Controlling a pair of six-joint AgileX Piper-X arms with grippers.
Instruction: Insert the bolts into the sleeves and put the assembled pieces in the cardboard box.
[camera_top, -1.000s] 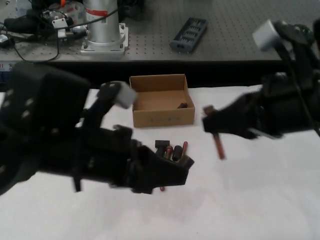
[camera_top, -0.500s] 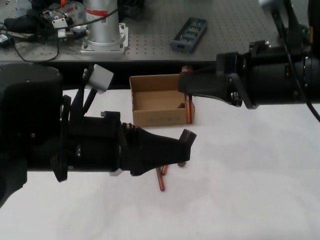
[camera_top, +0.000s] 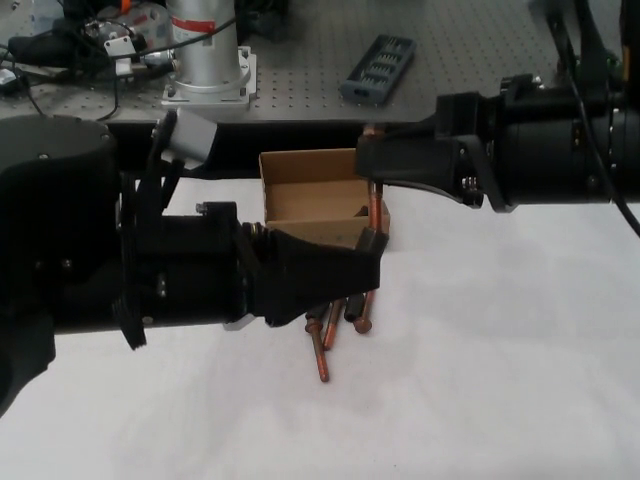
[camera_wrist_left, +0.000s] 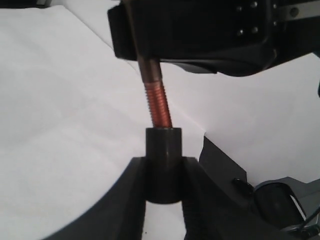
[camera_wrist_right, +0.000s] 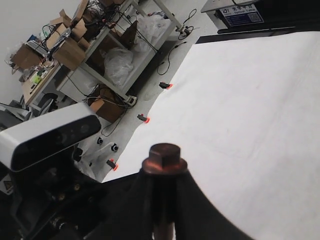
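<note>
My right gripper (camera_top: 371, 172) is shut on a copper bolt (camera_top: 375, 208), which hangs threaded end down in front of the cardboard box (camera_top: 305, 195). Its hex head (camera_wrist_right: 164, 157) sticks up between the fingers. Just below, my left gripper (camera_top: 372, 246) is shut on a dark sleeve (camera_wrist_left: 163, 162), held upright. The bolt's threaded tip (camera_wrist_left: 158, 105) meets the sleeve's top opening; how deep it sits inside is hidden. The right gripper (camera_wrist_left: 145, 47) looms close above the sleeve in the left wrist view.
Several loose copper bolts (camera_top: 320, 350) and dark sleeves (camera_top: 353, 306) lie on the white cloth in front of the box. Behind the box runs the perforated bench with a silver post (camera_top: 205, 45) and a dark tray (camera_top: 378, 65).
The right arm carried its bolt up and left to the box front, then held nearly still. The left gripper rose with the sleeve until its top met the bolt's tip.
</note>
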